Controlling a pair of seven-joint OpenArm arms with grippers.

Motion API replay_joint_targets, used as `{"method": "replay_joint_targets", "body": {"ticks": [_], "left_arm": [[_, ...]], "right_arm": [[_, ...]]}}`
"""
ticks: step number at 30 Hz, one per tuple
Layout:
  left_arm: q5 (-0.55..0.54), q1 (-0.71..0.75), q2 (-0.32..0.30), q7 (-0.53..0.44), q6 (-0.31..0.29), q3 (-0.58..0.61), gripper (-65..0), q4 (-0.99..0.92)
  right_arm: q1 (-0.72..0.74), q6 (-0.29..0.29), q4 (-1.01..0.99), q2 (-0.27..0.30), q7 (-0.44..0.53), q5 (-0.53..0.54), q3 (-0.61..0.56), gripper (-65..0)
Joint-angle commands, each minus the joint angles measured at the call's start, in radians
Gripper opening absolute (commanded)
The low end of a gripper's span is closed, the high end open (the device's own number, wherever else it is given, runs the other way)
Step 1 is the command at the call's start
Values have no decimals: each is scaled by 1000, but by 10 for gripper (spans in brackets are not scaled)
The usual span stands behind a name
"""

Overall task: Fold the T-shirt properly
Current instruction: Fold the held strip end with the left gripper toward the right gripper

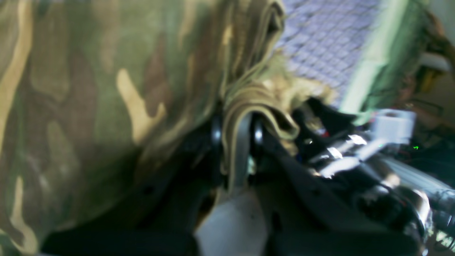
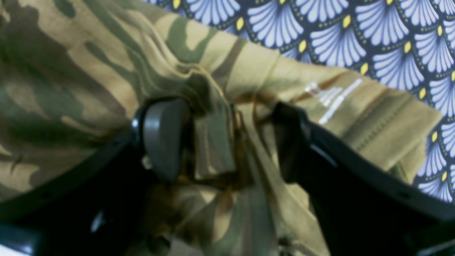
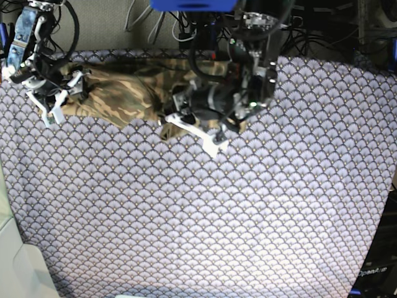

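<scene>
T-shirt (image 2: 89, 71) bunched between right gripper (image 2: 227, 142) jaws

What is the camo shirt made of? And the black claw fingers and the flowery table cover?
T-shirt: looks like soft matte knit cloth, since it bunches into folds and shows a stitched hem.
Right gripper fingers: smooth dark plastic or rubber, with a faint sheen.
Tablecloth: seemingly printed fabric, flat and matte.
</scene>
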Motion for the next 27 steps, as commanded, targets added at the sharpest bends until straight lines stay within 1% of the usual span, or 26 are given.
{"method": "replay_joint_targets", "body": {"ticks": [1, 4, 6, 8, 13, 17, 19, 22, 27], "left_arm": [[-24, -43, 14, -12, 12, 14, -650, -6], [-27, -70, 14, 2, 69, 23, -650, -80], [-27, -74, 14, -9, 90, 43, -650, -97], [-27, -77, 14, -9, 124, 63, -650, -100], [-27, -109, 14, -9, 213, 159, -650, -106], [-27, -110, 14, -10, 223, 192, -650, -106], [-29, -110, 14, -24, 223, 201, -650, -106], [-24, -112, 14, -52, 223, 250, -650, -100], [-27, -140, 14, -59, 223, 253, -650, -127]], "right_arm": [[0, 7, 7, 7, -11, 3, -4, -246], [-3, 7, 9, 7, -11, 3, -4, -246], [-3, 7, 9, 8, -11, 3, -4, -246], [-3, 7, 9, 16, -11, 3, -4, -246], [-5, 7, 9, 19, -11, 3, -4, -246], [-5, 7, 9, 21, -11, 3, -4, -246], [-3, 7, 9, 21, -11, 3, -4, -246], [-5, 7, 9, 21, -11, 3, -4, -246], [-5, 7, 9, 21, -11, 3, -4, -246]]}}
